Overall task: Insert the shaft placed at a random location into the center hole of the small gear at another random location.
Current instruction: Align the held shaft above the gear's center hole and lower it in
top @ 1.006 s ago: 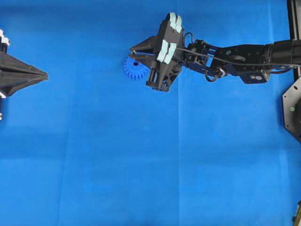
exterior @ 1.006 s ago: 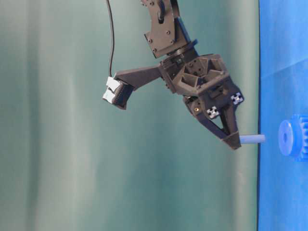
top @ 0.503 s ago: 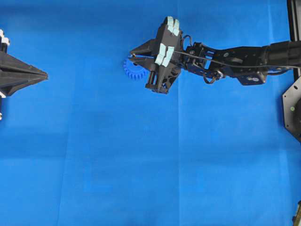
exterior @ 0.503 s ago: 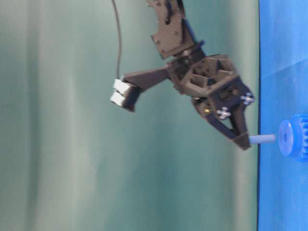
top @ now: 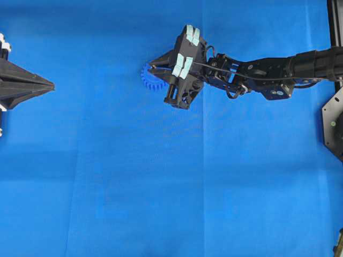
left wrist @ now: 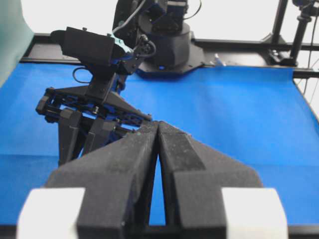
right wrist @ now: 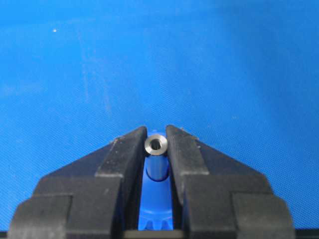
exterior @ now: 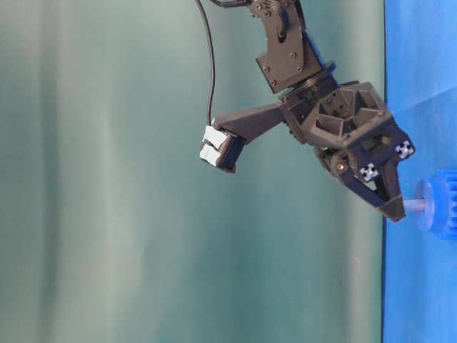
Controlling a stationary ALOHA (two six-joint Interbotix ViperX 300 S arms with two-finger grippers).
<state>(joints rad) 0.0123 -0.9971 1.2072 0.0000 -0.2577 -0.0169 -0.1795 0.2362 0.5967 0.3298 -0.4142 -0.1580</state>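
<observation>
Shaft [right wrist: 156,145], a short silvery metal pin with a shiny ringed end, sat clamped between the matte black fingers of the right gripper [right wrist: 156,149], its far tip meeting the hub of the toothed blue plastic small gear [exterior: 439,203] on the blue cloth [top: 161,187]. The left gripper [left wrist: 158,130] rested well apart, fingers together.

Blue cloth [top: 161,187] covers the counter, creased. Green curtain [exterior: 107,214] behind. Black frame rail [left wrist: 239,45] at 12 o'clock, bright backlight.
</observation>
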